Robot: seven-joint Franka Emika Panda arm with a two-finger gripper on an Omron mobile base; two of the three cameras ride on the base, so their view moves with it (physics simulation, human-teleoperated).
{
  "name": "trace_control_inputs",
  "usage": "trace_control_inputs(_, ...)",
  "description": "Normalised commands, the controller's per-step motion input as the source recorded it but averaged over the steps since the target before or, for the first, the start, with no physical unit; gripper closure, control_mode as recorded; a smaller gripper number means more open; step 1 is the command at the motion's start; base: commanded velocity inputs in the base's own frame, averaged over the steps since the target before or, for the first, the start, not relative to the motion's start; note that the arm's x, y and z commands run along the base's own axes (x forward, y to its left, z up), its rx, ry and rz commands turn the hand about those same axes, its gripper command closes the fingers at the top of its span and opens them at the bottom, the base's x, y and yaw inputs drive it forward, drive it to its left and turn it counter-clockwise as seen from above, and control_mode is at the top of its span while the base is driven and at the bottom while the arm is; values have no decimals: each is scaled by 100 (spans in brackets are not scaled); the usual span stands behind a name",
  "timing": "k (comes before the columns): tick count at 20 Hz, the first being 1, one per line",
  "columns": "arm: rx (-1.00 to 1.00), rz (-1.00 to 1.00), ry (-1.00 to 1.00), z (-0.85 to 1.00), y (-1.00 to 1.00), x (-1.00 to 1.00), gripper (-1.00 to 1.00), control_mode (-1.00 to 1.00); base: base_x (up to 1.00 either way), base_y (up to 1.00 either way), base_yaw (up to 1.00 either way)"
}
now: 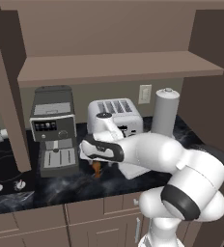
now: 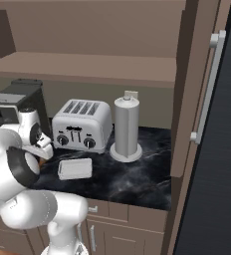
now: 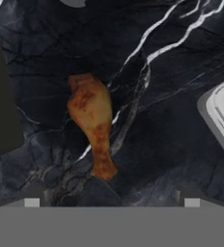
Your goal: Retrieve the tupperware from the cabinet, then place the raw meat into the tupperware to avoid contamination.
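1. No readable writing is showing on the silver four-slot toaster (image 2: 81, 124).
2. The pincer (image 3: 111, 201) is hovering released above the orange-brown raw drumstick (image 3: 93, 123), which is lying on the black marble bench (image 3: 172, 144), the shallow white rectangular tupperware (image 2: 75, 169) sitting beside it.

No readable text; coffee machine (image 1: 52, 126) display shows marks, perhaps icons, too blurred.

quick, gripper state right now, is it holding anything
Gripper: open, holding nothing; it hangs above the orange-brown drumstick-shaped raw meat lying on the dark marble counter.
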Motion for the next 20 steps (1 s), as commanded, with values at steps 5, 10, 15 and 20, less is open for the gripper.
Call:
trace_control_inputs(5, 0, -4, -1, -13, 6, 0, -100, -100, 0, 0, 0)
trace_control_inputs(10, 0, -5, 0, -11, 4, 1, -100, -100, 0, 0, 0)
trace_control_inputs(15, 0, -4, 0, -11, 0, 5, -100, -100, 0, 0, 0)
trace_control_inputs(20, 0, -3, 0, -12, 0, 6, -100, -100, 0, 0, 0)
